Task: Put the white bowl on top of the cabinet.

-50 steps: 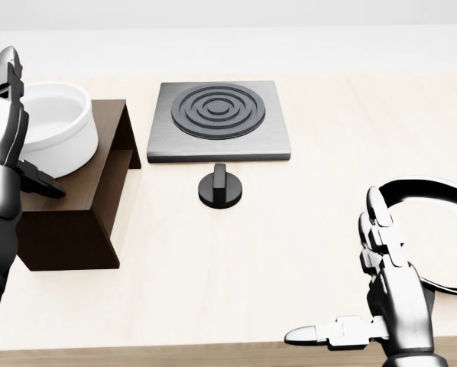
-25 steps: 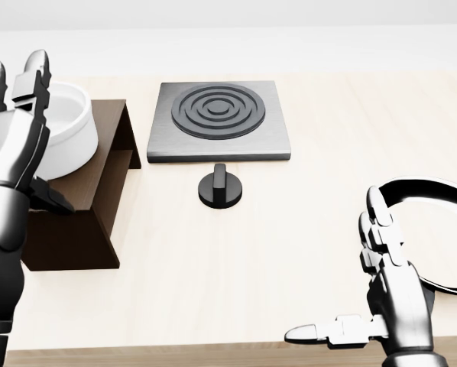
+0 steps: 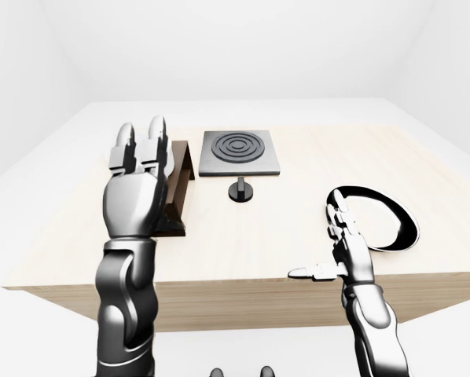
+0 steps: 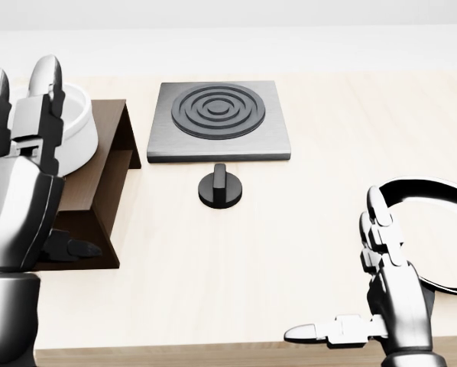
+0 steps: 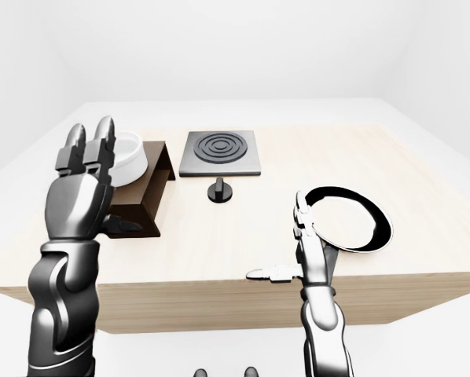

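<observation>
White bowl [image 5: 128, 162] sits on top of the dark brown cabinet [image 4: 98, 200], at the left of the pale wooden surface [image 4: 305, 229]. Left hand [image 4: 21, 177] is raised beside the cabinet, fingers straight and spread, released, gripping nothing, and partly blocks the bowl in the head view. Right hand [image 4: 374, 298] hovers low at the right, fingers extended, thumb out, empty, just beside a black-rimmed plate [image 5: 346, 218]. Grey burner plate [image 4: 219, 119] and black knob [image 4: 220, 186] lie centre.
</observation>
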Robot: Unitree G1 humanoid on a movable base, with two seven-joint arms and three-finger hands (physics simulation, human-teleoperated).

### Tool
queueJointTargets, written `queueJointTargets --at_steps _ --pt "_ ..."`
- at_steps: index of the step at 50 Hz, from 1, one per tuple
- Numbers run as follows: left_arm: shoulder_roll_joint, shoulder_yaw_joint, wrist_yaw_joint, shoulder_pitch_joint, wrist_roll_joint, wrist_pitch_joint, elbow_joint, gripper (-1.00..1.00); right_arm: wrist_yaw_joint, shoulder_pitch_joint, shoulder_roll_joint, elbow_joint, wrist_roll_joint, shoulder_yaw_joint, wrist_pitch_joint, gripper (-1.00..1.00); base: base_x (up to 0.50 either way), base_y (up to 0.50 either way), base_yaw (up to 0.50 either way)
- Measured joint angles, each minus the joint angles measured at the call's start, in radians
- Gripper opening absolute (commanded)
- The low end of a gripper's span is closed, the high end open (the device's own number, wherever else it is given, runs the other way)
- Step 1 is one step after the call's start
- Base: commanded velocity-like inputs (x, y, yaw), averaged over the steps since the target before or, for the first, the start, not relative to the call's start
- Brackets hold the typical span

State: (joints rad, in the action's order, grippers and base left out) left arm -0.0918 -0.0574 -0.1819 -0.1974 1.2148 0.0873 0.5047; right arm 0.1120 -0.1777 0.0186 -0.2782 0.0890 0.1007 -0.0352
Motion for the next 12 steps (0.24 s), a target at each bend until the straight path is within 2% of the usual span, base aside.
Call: queueJointTargets --at_steps 6,12 --pt "0.051 0.063 0.047 0.116 -0.130 0.000 0.064 1.00 -0.005 0.012 0.001 0.003 0.001 0.000 0.008 1.00 0.00 0.00 0.00" --pt "0.077 0.123 0.090 0.206 -0.299 0.000 0.072 1.00 -0.013 0.037 0.005 -0.007 -0.009 0.007 0.038 1.00 0.00 0.00 0.00"
